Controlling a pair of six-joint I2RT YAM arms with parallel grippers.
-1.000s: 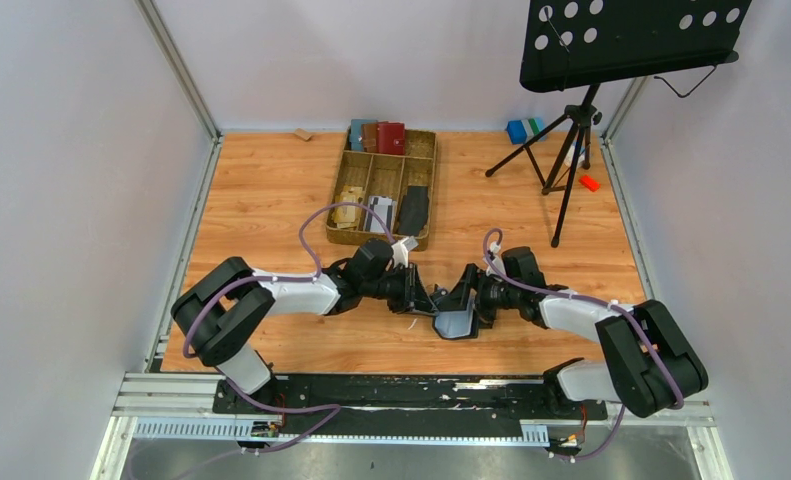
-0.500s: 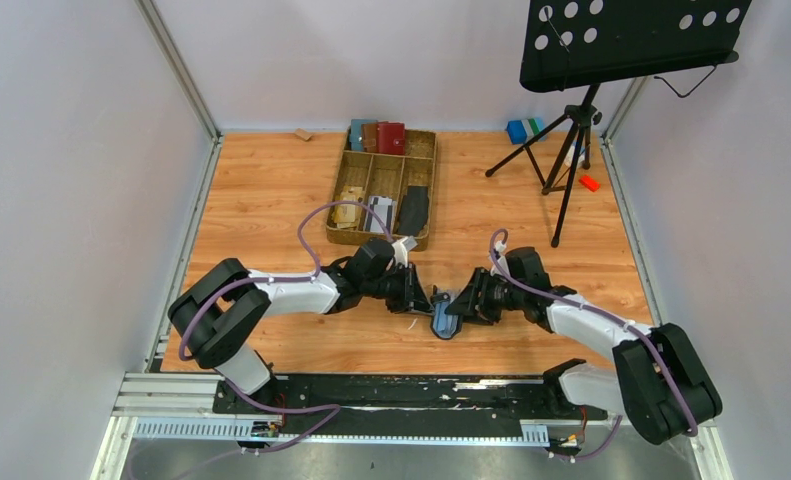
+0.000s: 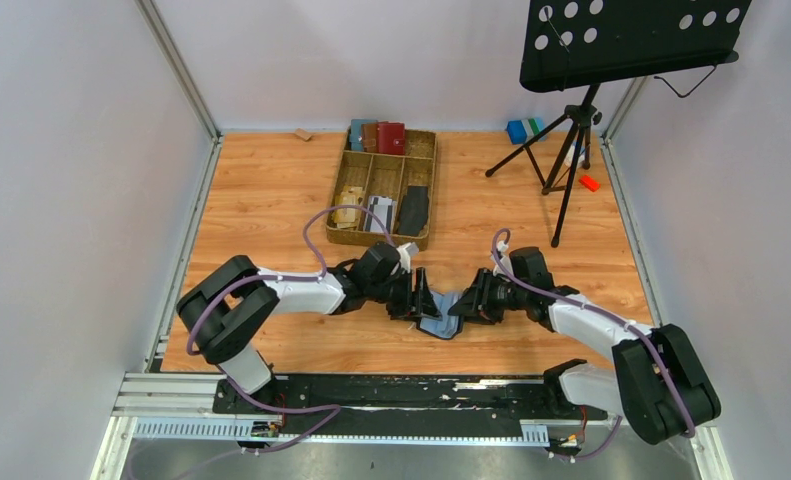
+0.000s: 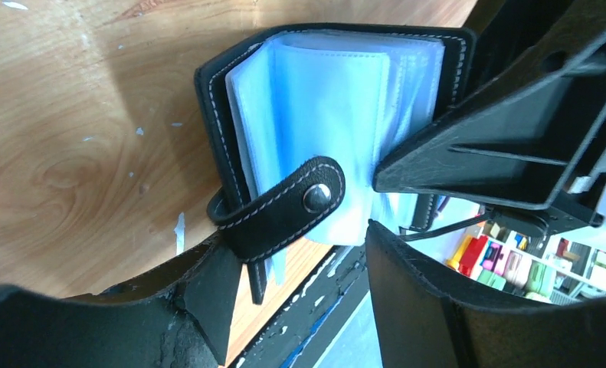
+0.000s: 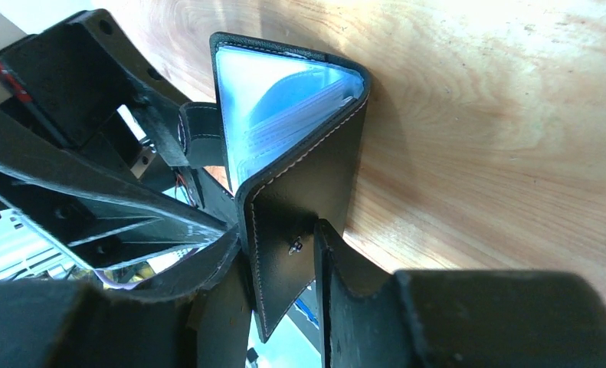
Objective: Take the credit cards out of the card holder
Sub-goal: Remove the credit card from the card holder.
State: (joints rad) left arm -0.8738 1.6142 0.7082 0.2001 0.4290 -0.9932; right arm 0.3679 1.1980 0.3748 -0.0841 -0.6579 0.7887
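Observation:
The black card holder (image 3: 441,322) is held open just above the table between both grippers. In the left wrist view its pale blue sleeve pages (image 4: 322,100) fan out and its closure tab (image 4: 284,207) hangs across them. My right gripper (image 5: 280,268) is shut on one black cover (image 5: 299,199); it also shows in the top view (image 3: 465,304). My left gripper (image 4: 292,284) is open, its fingers either side of the tab and the lower cover edge; it also shows in the top view (image 3: 421,300). No credit card shows apart from the sleeves.
A wicker tray (image 3: 423,240) stands behind the grippers. It holds red, brown and blue wallets (image 3: 378,136), a long black piece (image 3: 413,208) and whitish cards (image 3: 378,213). A music stand tripod (image 3: 569,150) stands at the back right.
The right gripper has closed on the card holder's cover. The left gripper has opened beside the holder, whose pages now spread between the two grippers.

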